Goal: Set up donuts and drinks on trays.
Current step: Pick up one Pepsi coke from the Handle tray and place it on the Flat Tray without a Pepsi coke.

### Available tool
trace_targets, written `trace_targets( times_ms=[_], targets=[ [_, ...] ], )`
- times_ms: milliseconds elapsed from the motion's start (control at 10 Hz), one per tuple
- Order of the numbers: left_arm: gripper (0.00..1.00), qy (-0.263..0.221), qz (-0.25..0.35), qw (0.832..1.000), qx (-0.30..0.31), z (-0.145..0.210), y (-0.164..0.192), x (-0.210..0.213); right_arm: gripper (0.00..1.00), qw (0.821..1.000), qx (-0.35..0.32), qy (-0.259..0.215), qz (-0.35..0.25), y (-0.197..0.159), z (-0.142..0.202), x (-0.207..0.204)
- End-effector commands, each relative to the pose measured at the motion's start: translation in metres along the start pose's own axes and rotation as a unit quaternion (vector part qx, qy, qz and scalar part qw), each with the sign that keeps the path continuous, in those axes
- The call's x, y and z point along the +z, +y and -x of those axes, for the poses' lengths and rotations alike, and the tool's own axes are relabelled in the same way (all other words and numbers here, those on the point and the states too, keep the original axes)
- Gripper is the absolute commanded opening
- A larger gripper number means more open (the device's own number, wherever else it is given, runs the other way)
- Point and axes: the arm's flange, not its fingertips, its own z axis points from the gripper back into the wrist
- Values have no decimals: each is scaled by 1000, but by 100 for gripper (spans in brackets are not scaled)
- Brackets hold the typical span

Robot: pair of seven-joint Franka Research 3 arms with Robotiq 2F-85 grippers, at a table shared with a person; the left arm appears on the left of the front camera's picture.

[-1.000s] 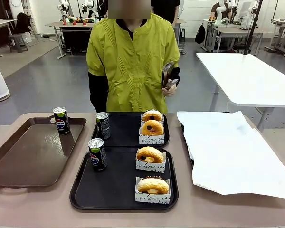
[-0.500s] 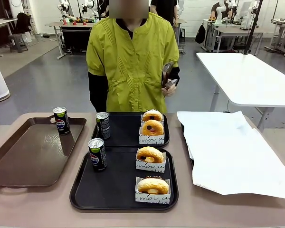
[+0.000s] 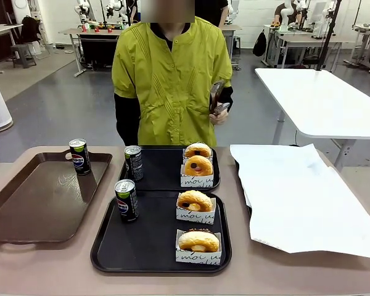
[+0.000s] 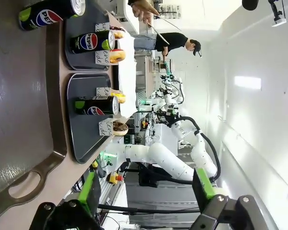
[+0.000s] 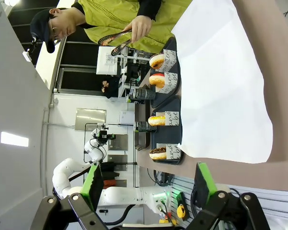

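Note:
Two black trays lie mid-table. The near tray [image 3: 148,240] holds one drink can [image 3: 126,200] and two sleeved donuts [image 3: 195,201] [image 3: 198,242]. The far tray [image 3: 163,169] carries another can [image 3: 133,163] and two more donuts [image 3: 198,150] [image 3: 198,166]. A third can [image 3: 79,156] stands at the far corner of the brown tray [image 3: 37,203]. My left gripper [image 4: 146,191] hangs open and empty, off beyond the brown tray's handle end [image 4: 19,120]. My right gripper [image 5: 149,187] is open too, back from the white paper [image 5: 221,81].
A large white paper sheet [image 3: 302,197] covers the right side of the table. The person stands behind the far tray, holding metal tongs [image 3: 217,97] at chest height. A white table [image 3: 320,98] stands behind on the right.

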Motion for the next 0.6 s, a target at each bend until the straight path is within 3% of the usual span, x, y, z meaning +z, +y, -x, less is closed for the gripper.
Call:
trace_targets(
  times_ms=[0, 500],
  targets=[
    [100, 0, 0, 1000, 3, 2, 0, 0, 100, 1000, 6, -2, -7, 0, 1, -2],
    [100, 0, 0, 1000, 3, 2, 0, 0, 100, 1000, 6, -2, -7, 0, 1, -2]
  ],
)
